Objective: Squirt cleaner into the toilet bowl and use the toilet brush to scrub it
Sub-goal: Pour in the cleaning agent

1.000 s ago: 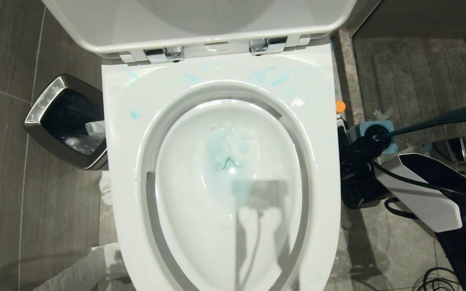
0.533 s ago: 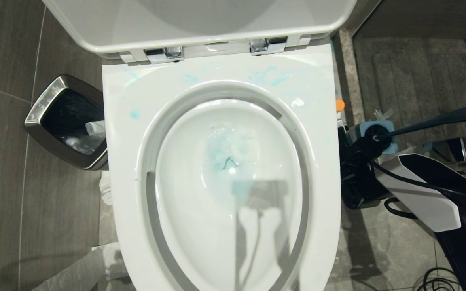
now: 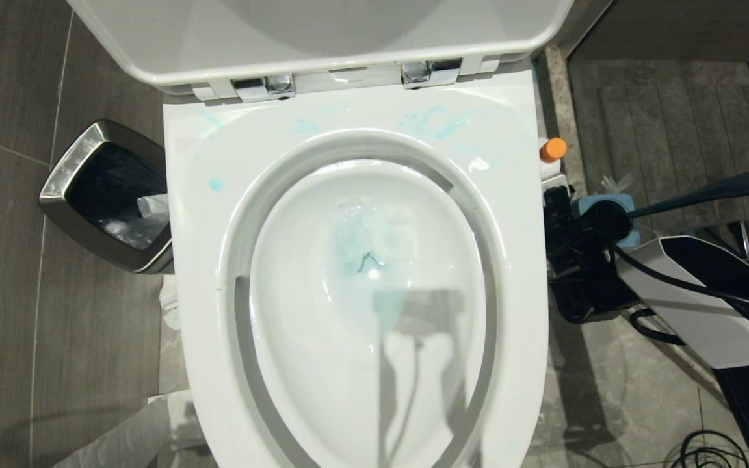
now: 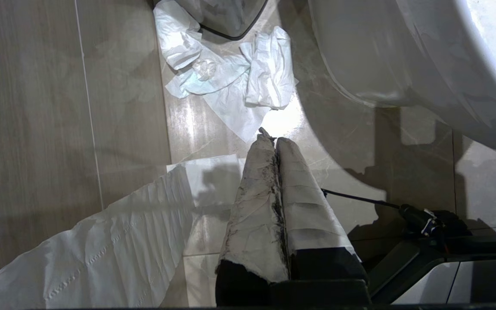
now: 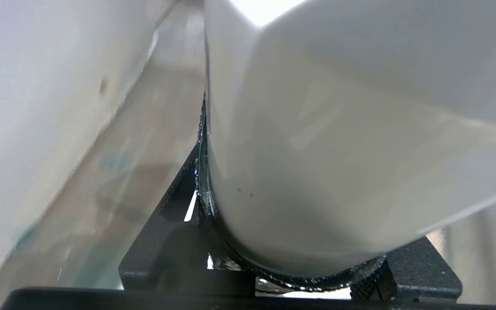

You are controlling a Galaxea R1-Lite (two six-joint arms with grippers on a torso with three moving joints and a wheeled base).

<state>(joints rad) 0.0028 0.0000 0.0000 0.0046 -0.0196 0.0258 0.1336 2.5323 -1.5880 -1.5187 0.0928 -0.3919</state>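
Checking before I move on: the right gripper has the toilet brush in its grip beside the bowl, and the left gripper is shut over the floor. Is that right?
Not quite. The right gripper has the cleaner, the white bottle with the orange cap, not the toilet brush, which sits in its holder. The head view and right wrist view show this. It is beside the toilet bowl, and the left gripper is shut over the floor.
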